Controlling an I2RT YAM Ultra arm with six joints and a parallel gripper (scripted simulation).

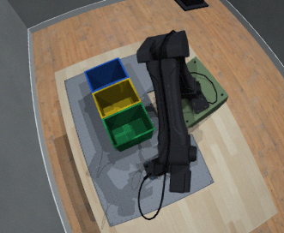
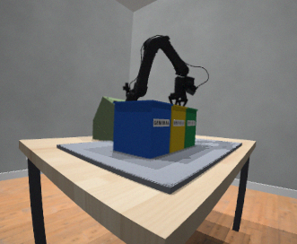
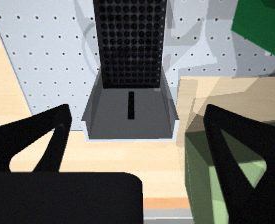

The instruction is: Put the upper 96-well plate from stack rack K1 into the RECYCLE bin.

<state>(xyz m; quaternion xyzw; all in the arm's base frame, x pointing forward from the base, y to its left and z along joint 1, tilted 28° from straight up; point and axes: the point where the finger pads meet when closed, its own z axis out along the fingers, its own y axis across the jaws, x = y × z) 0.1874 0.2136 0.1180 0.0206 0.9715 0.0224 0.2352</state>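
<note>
In the wrist view a black well plate with many small holes lies in a grey open-fronted rack on the dotted mat. I cannot tell whether a second plate lies under it. My gripper is open and empty, hanging above and in front of the rack. The arm hides the rack in the top view, and the bins hide it in the exterior view. The yellow bin stands upright between the blue bin and the green bin; it also shows in the exterior view. The gripper hangs behind the bins, above their rims.
An olive-green sloped block stands on the table right of the arm, and shows under the right finger in the wrist view. A corner of the green bin is at the wrist view's top right. A black cable loops by the arm's base.
</note>
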